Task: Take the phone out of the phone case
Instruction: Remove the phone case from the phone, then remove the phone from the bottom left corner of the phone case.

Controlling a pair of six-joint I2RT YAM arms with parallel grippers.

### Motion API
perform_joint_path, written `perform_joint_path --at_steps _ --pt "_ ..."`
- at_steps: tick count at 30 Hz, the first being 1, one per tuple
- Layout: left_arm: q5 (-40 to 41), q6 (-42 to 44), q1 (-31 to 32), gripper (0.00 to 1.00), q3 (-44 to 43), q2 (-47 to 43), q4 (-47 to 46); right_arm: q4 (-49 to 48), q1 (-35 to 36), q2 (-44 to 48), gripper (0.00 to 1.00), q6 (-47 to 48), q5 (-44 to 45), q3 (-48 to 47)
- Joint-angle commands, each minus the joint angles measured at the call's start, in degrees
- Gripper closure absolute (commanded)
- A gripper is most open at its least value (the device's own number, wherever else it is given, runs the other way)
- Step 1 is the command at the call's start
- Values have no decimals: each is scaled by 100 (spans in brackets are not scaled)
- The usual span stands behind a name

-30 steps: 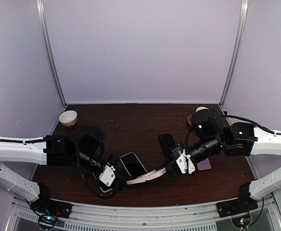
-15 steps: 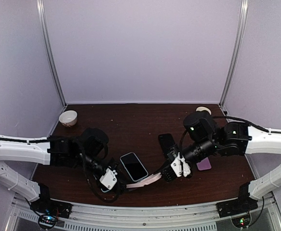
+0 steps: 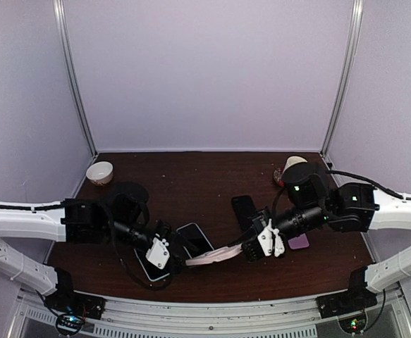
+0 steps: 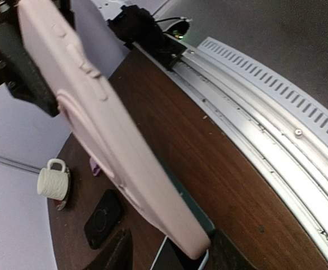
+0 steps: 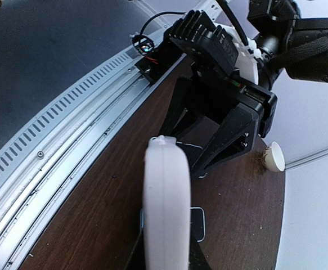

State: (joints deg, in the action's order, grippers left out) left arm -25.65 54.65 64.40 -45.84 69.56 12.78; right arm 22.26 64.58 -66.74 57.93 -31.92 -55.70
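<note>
R gripper (image 3: 246, 248) clamped on phone case (image 3: 216, 255), phone still in it. L gripper (image 3: 175, 259) jaws apart around case's other end, no grip. Another phone lies flat just behind that end, extraction not done yet. Left: prob. just let go of case.

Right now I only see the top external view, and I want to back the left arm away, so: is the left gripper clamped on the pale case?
Observer: No. In the left wrist view the fingers of the left gripper stand apart on either side of the end of the case.
Operator: Anything below that end?
Observer: The right wrist view shows a phone with a pale rim, flat on the table.
Operator: Which face of the case shows?
Observer: Its back, with a raised ring and button bumps, faces the left wrist camera.
</note>
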Motion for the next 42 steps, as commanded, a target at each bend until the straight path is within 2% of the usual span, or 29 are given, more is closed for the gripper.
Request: perform_joint_path --at_steps 1,9,17,21,28,37,42 --pt "225 -303 -422 50 145 -327 -1157 -991 -188 682 100 -520 314 306" --pt "-510 -1141 -1000 53 336 -901 -2283 -2300 -452 1503 100 -1771 336 818" --pt "-1560 -2303 -1044 56 450 -1059 -3246 -3938 -463 1495 100 -3034 -375 971" --pt "-1963 -2512 -1050 56 469 -1120 -3391 -4653 -463 1363 100 -3570 -658 994" --pt "-2196 -2705 -1049 58 424 -1118 -3495 -5356 -463 1047 100 -4106 -966 948" --pt "-2316 -2865 -1044 62 403 -1118 -3610 -5574 -447 671 100 -4223 -1141 772" --pt "-2325 -2881 -1044 69 412 -1118 -3634 -5643 -445 569 100 -4220 -1140 755"
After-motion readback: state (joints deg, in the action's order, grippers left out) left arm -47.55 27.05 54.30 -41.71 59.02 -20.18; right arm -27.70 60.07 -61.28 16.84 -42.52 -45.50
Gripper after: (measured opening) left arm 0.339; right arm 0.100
